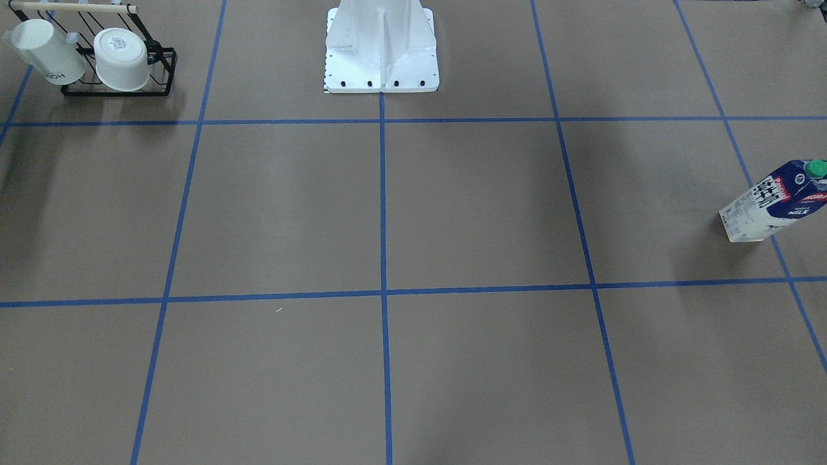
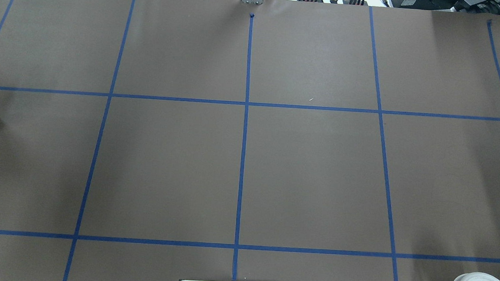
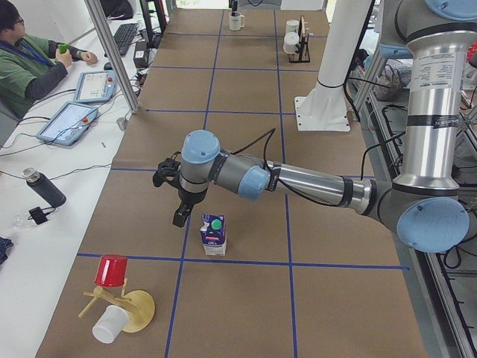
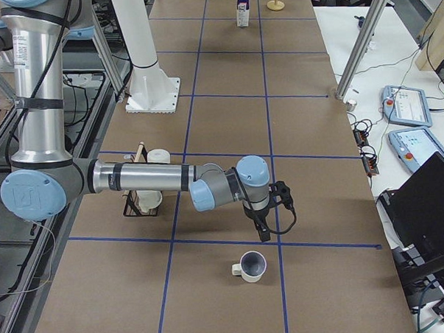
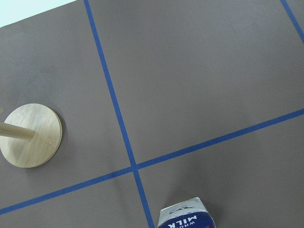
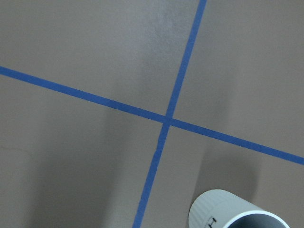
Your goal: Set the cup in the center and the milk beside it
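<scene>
The cup (image 4: 248, 266) stands upright on the table near my right end, its dark grey inside showing. My right gripper (image 4: 263, 232) hangs just above and beyond it, apart from it; I cannot tell if it is open. The cup's rim shows at the bottom of the right wrist view (image 6: 237, 214). The milk (image 3: 213, 234) stands upright near my left end, also seen in the front view (image 1: 775, 201). My left gripper (image 3: 179, 216) hangs beside it, apart; open or shut I cannot tell. The center (image 2: 241, 174) is bare brown tabletop with blue tape lines.
A black wire rack (image 1: 119, 89) holds two white mugs (image 1: 121, 58) near my right side. A wooden peg stand (image 3: 127, 307) with a red cup (image 3: 112, 270) and a white cup (image 3: 110, 324) stands past the milk. The robot's white base (image 1: 381, 48) stands at the table's edge. An operator (image 3: 30, 63) sits beside the table.
</scene>
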Controlling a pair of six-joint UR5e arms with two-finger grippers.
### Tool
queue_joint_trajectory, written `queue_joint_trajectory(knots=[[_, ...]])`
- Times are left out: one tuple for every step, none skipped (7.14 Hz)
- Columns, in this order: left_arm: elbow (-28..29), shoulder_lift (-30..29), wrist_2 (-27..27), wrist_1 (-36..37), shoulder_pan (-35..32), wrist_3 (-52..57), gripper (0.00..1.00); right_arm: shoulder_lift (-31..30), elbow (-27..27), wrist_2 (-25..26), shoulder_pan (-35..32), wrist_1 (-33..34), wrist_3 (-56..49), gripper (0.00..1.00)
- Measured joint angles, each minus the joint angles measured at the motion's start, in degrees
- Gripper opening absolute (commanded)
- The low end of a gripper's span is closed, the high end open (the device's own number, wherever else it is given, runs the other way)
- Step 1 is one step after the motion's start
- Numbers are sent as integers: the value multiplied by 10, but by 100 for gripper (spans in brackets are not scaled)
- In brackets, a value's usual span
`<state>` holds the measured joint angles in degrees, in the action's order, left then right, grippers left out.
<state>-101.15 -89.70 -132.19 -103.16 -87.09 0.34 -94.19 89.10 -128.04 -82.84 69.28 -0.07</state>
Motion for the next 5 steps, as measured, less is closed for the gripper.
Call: queue_joint_trajectory(knots=[[0,0,0,-1,0,0,99,0,-21,3,0,-14,2,87],[1,0,0,-2,0,0,99,-2,-33,5,0,-20,3,75],[1,0,0,-2,0,0,99,-4,-41,10,0,-23,3,42],[0,0,0,-2,0,0,99,-8,-48,22,0,-25,3,33],[0,0,0,-2,0,0,99,-11,-58,35,0,-28,1,33]])
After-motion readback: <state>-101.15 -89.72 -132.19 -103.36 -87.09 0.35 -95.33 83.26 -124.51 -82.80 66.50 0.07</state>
